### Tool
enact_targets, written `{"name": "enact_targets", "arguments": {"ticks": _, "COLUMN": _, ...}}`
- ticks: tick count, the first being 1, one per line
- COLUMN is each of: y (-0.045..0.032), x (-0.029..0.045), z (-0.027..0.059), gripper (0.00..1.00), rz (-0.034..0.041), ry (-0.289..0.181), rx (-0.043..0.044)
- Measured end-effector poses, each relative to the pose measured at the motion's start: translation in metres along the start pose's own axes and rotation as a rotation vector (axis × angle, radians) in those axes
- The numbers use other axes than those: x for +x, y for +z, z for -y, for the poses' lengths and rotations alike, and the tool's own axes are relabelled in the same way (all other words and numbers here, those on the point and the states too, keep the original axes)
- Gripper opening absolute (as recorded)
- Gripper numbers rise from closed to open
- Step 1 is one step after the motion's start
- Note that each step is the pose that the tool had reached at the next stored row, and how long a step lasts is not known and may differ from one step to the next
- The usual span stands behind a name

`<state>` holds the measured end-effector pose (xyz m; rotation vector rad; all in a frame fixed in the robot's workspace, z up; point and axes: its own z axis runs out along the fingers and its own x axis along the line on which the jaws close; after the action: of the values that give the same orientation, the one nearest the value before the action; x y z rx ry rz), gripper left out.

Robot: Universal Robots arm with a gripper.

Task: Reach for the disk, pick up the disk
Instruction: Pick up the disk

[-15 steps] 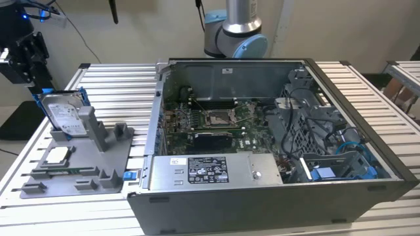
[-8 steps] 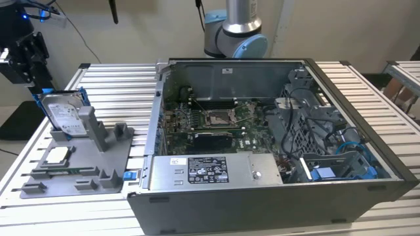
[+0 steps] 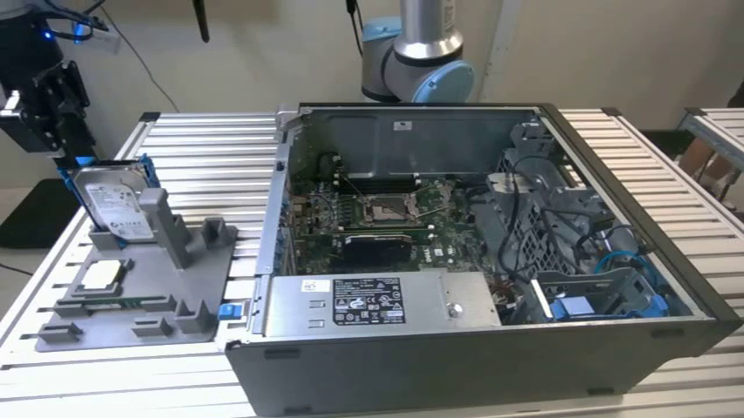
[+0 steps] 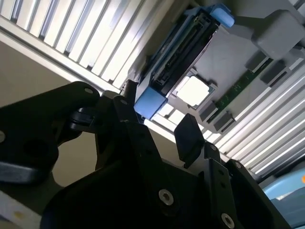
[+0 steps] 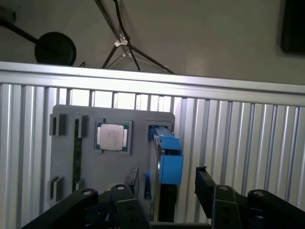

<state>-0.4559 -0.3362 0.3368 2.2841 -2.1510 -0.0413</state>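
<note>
Gripper (image 5: 162, 191) was open in both wrist views, its fingers (image 5: 206, 183) apart on either side of the disk (image 5: 167, 160), which stood on edge in a grey holder (image 3: 152, 296) at the exterior view's left, beside the open computer case (image 3: 465, 366) on the slatted table (image 3: 657, 174).

Both wrist views are dim and backlit; my gripper (image 4: 158, 112) shows as a black silhouette; glare whitens the table slats (image 4: 90, 43); the exterior view is evenly, softly lit.
</note>
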Motion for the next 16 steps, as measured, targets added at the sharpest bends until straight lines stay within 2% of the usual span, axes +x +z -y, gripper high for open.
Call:
{"name": "enact_targets", "arguments": {"ticks": 9, "y": 0.0160, "x": 0.0000, "z": 0.0003, "gripper": 1.00, "rz": 0.0116, "ry": -0.002, "rx": 0.0009}}
{"name": "enact_targets", "arguments": {"ticks": 16, "y": 0.0286, "x": 0.0002, "z": 0.0006, "gripper": 1.00, "rz": 0.0175, "ry": -0.002, "rx": 0.0012}}
